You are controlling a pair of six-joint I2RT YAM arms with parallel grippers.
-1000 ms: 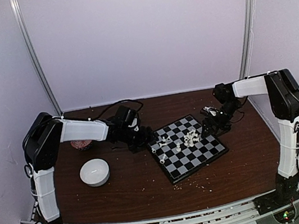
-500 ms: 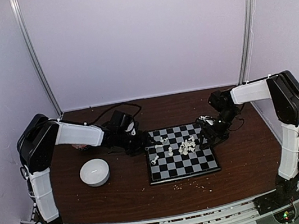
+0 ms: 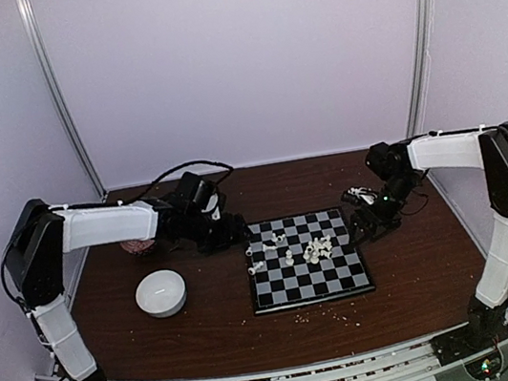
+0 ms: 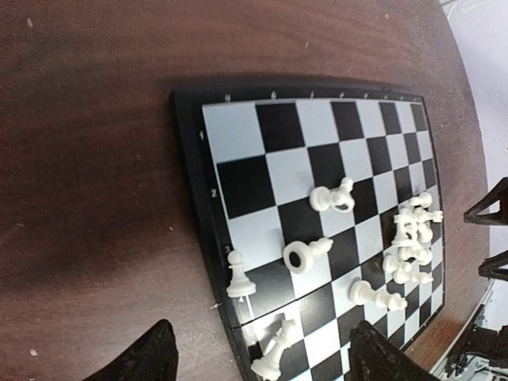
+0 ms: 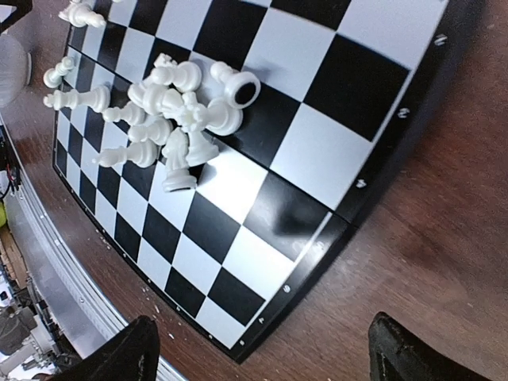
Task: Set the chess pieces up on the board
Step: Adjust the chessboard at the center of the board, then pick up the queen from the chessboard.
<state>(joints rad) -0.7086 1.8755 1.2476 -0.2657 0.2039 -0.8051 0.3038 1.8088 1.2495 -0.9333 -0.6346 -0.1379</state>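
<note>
The white chess pieces (image 3: 319, 248) lie mostly toppled, heaped just right of centre on the chessboard (image 3: 310, 280), with a few at its far left. Setting up looks barely begun. The left gripper (image 3: 228, 238), at the chessboard's far-left corner, and the right gripper (image 3: 368, 224), off its right edge, both gape wide and hold nothing. The next move calls for pinching one fallen piece and standing it upright.

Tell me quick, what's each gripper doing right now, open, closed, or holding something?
Left gripper: open, holding nothing.
Right gripper: open, holding nothing.
</note>
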